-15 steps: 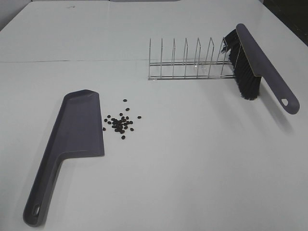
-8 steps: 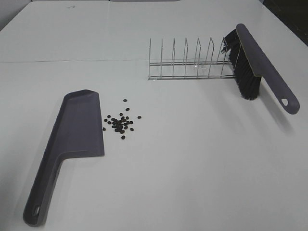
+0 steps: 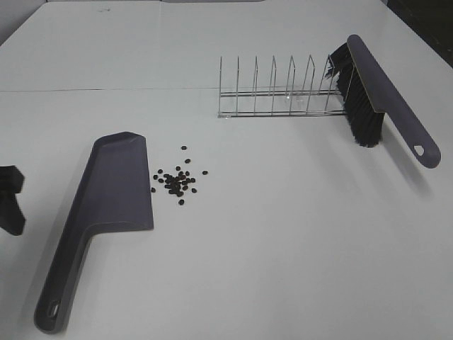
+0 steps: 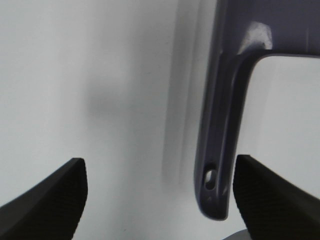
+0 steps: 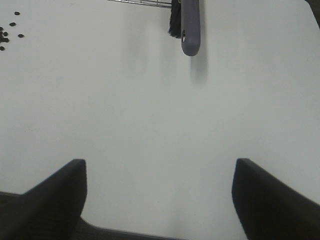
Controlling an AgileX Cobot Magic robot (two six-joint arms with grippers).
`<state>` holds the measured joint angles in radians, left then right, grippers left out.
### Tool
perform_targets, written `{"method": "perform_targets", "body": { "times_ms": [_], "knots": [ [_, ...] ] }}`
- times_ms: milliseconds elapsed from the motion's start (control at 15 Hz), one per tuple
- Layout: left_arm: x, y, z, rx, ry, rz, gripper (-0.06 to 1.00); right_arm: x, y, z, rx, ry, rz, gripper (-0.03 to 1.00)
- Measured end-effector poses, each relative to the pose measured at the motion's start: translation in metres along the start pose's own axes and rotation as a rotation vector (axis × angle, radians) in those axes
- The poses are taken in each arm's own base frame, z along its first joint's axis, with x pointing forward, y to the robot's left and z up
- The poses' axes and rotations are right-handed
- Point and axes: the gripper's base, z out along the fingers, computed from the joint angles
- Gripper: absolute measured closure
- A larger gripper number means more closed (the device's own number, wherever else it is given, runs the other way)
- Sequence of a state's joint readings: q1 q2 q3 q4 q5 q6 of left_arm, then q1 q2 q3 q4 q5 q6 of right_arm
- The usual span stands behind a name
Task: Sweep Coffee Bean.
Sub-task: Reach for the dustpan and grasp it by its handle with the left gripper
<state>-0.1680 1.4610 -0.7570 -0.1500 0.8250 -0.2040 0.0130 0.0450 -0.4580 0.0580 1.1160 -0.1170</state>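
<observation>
A small heap of dark coffee beans (image 3: 177, 181) lies on the white table, just right of the grey dustpan (image 3: 113, 191). The dustpan lies flat with its handle (image 3: 60, 287) toward the front. The grey brush (image 3: 379, 99) with black bristles leans on the wire rack (image 3: 279, 92) at the back right. My left gripper (image 3: 10, 205) shows at the far left edge, open, left of the dustpan; its wrist view (image 4: 157, 200) shows the dustpan handle (image 4: 220, 145) beside one fingertip. My right gripper (image 5: 157, 200) is open and empty over bare table, with the brush handle (image 5: 190, 30) far ahead.
The white table (image 3: 283, 234) has a seam running across its back. A few beans (image 5: 7, 32) show at the edge of the right wrist view. The table's right rear edge meets a dark area.
My left gripper has come into the high view at the far left edge. The dustpan, beans and brush have not moved.
</observation>
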Motion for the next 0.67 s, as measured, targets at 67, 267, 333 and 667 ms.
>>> {"method": "perform_targets", "body": {
  "times_ms": [67,267,333,667],
  "knots": [
    [-0.004,-0.014,0.010,0.003,0.005,0.032,0.22,0.000,0.000,0.000,0.000,0.000,0.000,0.21],
    [-0.012,-0.041,0.053,-0.020,0.061,0.019,0.22,0.000,0.000,0.000,0.000,0.001,0.000,0.21],
    [-0.013,-0.043,0.063,-0.028,0.074,0.018,0.22,0.000,0.000,0.000,0.000,0.001,0.000,0.21],
    [-0.022,-0.043,0.095,-0.047,0.091,0.007,0.22,0.000,0.000,0.000,0.000,0.001,0.000,0.21]
  ]
}}
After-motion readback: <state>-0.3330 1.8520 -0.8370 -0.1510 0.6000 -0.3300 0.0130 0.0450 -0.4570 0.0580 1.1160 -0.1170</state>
